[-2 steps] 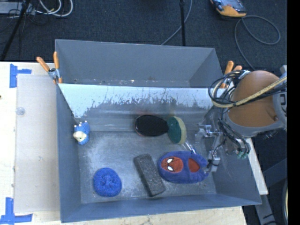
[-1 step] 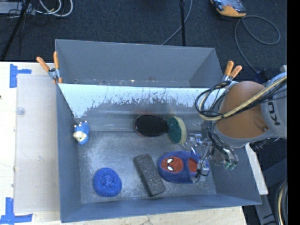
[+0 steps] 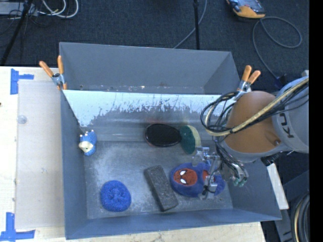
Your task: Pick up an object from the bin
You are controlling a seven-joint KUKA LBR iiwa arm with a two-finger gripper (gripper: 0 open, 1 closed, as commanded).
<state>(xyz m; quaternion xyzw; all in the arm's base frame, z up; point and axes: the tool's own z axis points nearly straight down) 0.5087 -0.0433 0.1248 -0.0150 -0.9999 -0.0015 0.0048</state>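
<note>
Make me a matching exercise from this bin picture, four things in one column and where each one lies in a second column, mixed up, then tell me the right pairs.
Things
1. black oval disc
2. blue scrubber ball
3. small blue and white figure
4. blue piece with a red spider-mask face

Places
A. lower left of the view
B. right beside the tool
C. far left, midway up the view
D. middle of the view, above the grey block

Pairs: 1-D, 2-A, 3-C, 4-B
</note>
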